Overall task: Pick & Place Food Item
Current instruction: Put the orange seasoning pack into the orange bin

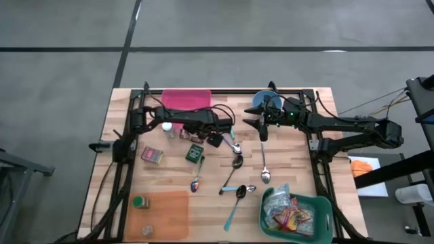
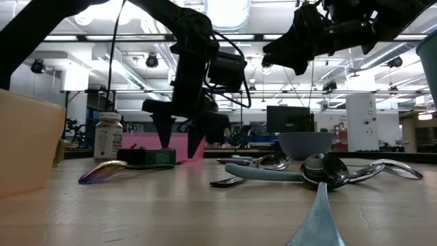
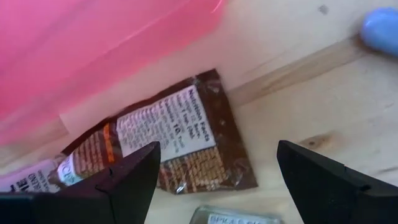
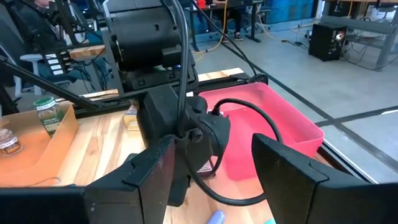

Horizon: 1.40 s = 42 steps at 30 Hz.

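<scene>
In the low view a spoon lies nearest, its handle running toward the lens across the desk, with other spoons heaped just behind it.

The landmark here is the pink tray at the far edge of the desk. Just beside its near edge, flat on the wood, lies a brown food packet with a white printed label; this looks like the food item the task means. A small green box sits nearer the desk's middle, clear of the tray, and its top edge just shows in the left wrist view.

The left pincer hangs directly above the brown packet with its fingers spread wide and nothing between them; in the low view the fingertips stand close to the wood and apart. The right pincer waits off to the other side of the tray, near the blue bowl, raised above the desk, its fingers parted and empty.

My reading: the step in hand is the approach for the pick, with the grasp not yet made. The packet is thin and lies flat, so the next move calls for lowering until the fingertips nearly touch the desk, straddling the packet across its narrow width, then closing firmly to pinch the foil up. The tray's wall stands close by, so the far finger needs to stay clear of it. Where the packet should go is uncertain; the green basket of wrappers, well apart from the tray at the near corner, seems a likely place.
</scene>
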Each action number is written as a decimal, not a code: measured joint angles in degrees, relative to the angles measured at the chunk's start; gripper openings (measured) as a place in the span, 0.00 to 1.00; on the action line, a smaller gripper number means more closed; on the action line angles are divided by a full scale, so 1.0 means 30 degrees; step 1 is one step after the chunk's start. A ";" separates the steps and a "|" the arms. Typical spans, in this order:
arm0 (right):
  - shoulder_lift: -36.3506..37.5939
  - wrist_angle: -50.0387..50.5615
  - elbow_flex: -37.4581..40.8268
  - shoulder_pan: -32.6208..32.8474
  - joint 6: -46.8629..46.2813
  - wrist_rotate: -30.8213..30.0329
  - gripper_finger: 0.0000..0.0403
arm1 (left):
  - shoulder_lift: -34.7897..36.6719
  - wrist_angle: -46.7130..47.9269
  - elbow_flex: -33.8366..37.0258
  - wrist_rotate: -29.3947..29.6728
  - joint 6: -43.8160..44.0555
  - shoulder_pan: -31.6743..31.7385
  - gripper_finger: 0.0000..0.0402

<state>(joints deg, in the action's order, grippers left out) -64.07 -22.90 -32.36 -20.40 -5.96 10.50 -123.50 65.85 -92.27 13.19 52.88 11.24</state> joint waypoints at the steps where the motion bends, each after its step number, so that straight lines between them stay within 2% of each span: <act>1: 0.0000 0.0007 0.0000 0.0000 0.0000 -0.0006 0.52 | 0.0000 -0.0124 0.0000 0.0177 -0.0035 -0.0007 0.81; 13: 0.0000 0.0000 0.0000 0.0001 0.0000 -0.0006 0.52 | 0.0035 -0.0812 0.1404 0.0462 0.0529 -0.0021 0.78; 29: 0.0000 0.0000 0.0000 0.0000 0.0000 -0.0006 0.52 | 0.0014 -0.0869 0.1494 0.0417 0.0503 -0.0021 0.55; 42: 0.0000 0.0000 0.0000 0.0002 0.0000 -0.0006 0.52 | -0.0029 -0.0553 0.1550 0.0474 0.0445 0.0001 0.28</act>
<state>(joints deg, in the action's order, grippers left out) -64.07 -22.90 -32.36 -20.40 -5.96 10.48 -123.59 64.19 -87.62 14.61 54.22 11.25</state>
